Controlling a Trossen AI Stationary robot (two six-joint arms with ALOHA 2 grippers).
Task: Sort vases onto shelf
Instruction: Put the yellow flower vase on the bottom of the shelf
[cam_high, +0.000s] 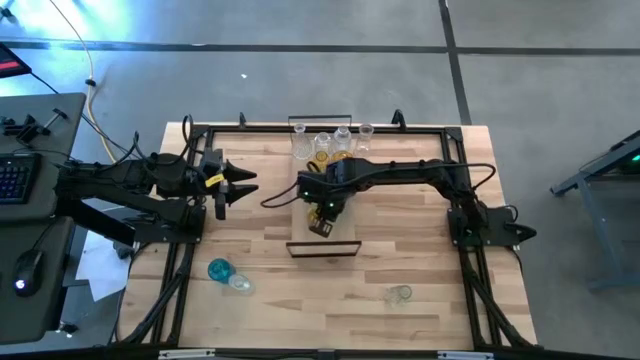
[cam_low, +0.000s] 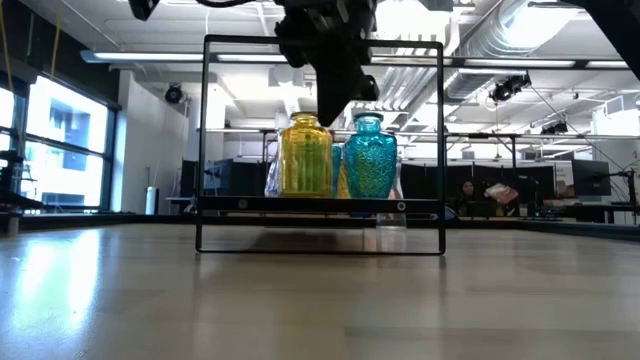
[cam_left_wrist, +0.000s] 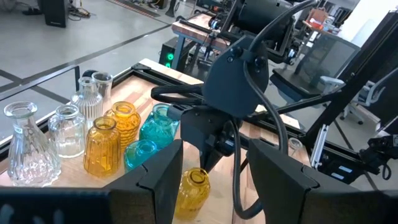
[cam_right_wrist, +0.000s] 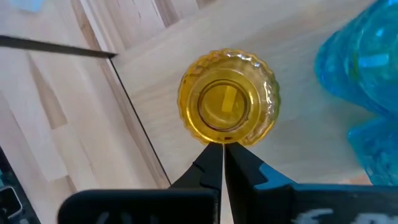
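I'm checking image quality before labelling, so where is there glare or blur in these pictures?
Low view: bright windows on the left throw a sheen across the wooden tabletop, and the dark arm above the ribbed amber glass vase is a silhouette. Right wrist view: the teal-blue glass vase at the edge is blurred. High view: glare on the floor at top left.

In the low view the right arm is cut off by the top edge, and its gripper (cam_low: 340, 95) is just beside the amber vase's (cam_low: 306, 156) neck. Beside the closed fingertips in the right wrist view, the teal vase (cam_right_wrist: 364, 81) runs off the edge. The left gripper's (cam_left_wrist: 211, 177) near finger hides part of another teal vase (cam_left_wrist: 140, 154).
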